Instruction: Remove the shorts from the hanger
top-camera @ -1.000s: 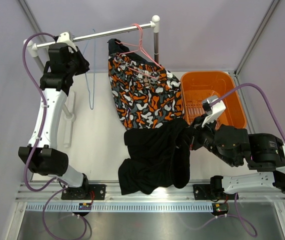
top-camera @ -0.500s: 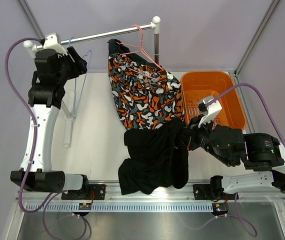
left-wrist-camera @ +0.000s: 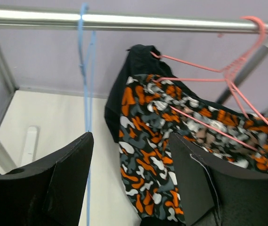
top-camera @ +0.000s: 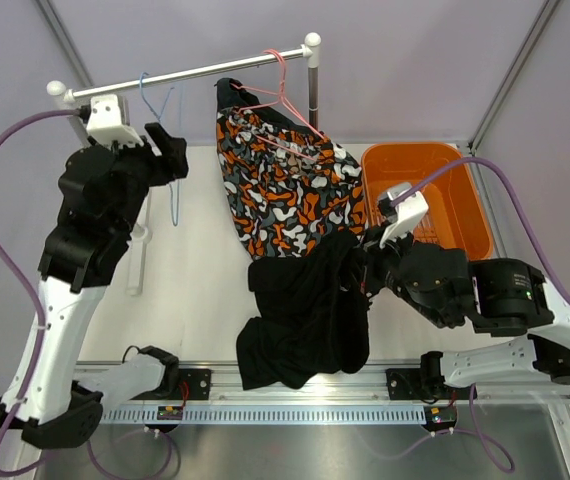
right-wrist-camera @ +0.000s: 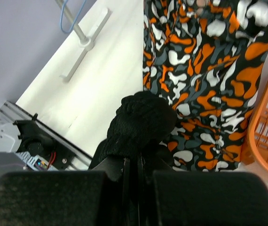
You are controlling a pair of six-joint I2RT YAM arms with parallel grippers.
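Pinching black shorts (top-camera: 305, 310) in the right tool (top-camera: 360, 272), heaped near-centre on the bench (top-camera: 195, 280), with left tool (top-camera: 165, 152) released by the far rail (top-camera: 205, 72). Could snag overlapping patterned shorts (top-camera: 285, 190) on pink hanger (top-camera: 283, 85) if tugged.

Lilac walls (top-camera: 415, 60) enclose a white table (top-camera: 195, 290)

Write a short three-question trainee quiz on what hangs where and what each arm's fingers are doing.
1. True or false: the orange, black, grey and white camouflage-print fabric shorts hang on the pink wire hanger.
2. The right arm's fingers pinch: A) the black fabric shorts, B) the orange plastic basket, C) the pink wire hanger.
3. Fill in: the left arm's fingers are ___, holding nothing.
Key: 1 true; 2 A; 3 open.
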